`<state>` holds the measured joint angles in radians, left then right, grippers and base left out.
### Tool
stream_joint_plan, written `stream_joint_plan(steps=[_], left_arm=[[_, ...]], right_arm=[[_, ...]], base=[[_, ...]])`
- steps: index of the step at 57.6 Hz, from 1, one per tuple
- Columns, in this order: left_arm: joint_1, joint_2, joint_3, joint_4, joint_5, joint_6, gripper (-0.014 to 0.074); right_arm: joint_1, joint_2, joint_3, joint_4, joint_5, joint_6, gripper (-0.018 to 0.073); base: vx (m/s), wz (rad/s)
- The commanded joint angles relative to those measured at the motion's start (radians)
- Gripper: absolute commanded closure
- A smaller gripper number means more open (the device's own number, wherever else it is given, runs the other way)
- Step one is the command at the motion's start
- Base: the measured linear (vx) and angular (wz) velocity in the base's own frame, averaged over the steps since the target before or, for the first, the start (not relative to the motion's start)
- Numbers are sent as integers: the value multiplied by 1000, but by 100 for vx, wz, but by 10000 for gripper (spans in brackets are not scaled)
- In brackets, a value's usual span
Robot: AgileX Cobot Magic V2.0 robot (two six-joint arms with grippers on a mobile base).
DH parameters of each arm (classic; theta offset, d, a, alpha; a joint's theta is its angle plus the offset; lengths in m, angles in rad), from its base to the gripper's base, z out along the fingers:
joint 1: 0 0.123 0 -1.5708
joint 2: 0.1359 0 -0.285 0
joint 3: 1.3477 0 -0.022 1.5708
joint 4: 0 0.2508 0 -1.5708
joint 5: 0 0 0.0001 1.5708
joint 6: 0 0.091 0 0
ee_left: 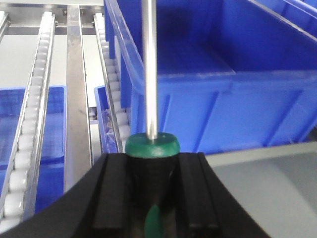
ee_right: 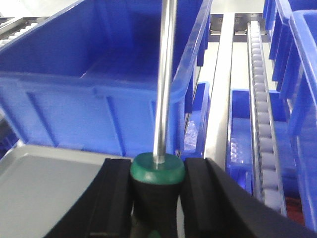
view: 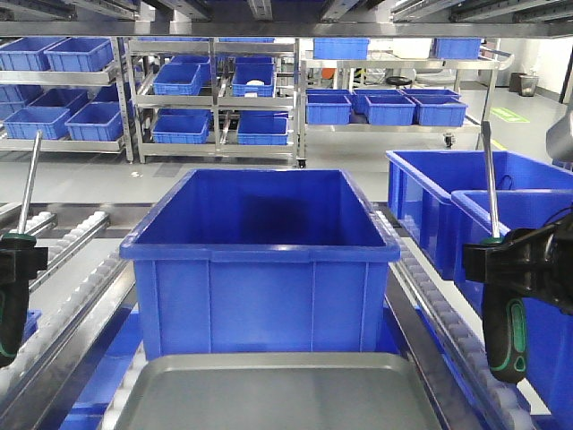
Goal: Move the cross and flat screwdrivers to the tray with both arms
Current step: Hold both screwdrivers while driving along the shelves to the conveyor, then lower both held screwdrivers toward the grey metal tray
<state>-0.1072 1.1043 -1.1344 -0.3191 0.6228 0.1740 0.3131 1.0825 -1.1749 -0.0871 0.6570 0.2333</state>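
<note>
Silver-shafted left screwdriver (view: pixel 29 184) and right screwdriver (view: pixel 491 188), handles green and black; grey tray (view: pixel 269 399), blue bin (view: pixel 260 296).

You'll see the left gripper (view: pixel 16 260) clamped on the left screwdriver (view: pixel 12 313) at the frame's edge and the right gripper (view: pixel 503 257) clamped on the right screwdriver (view: pixel 506 336), both shafts pointing up. Between them the grey tray (view: pixel 277 394) lies just before a deep blue bin (view: pixel 260 269)

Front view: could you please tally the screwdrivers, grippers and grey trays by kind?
Screwdrivers: 2, the left screwdriver and the right screwdriver
Grippers: 2, the left gripper and the right gripper
Grey tray: 1
Total: 5
</note>
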Motion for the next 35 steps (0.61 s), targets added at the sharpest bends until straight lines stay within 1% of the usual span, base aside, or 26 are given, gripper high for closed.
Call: stream_joint_plan(steps=[1, 16, 35], left_arm=[[-6, -26, -37, -24, -85, -2, 597], [-6, -26, -37, -24, -85, -2, 597], [-6, -26, -37, -24, -85, -2, 597]], right_arm=[[-4, -16, -34, -9, -91, -6, 568], [-4, -16, -34, -9, -91, -6, 568], [-4, -16, -34, -8, -92, -6, 568]], base=[[14, -2], [9, 0], [1, 0]])
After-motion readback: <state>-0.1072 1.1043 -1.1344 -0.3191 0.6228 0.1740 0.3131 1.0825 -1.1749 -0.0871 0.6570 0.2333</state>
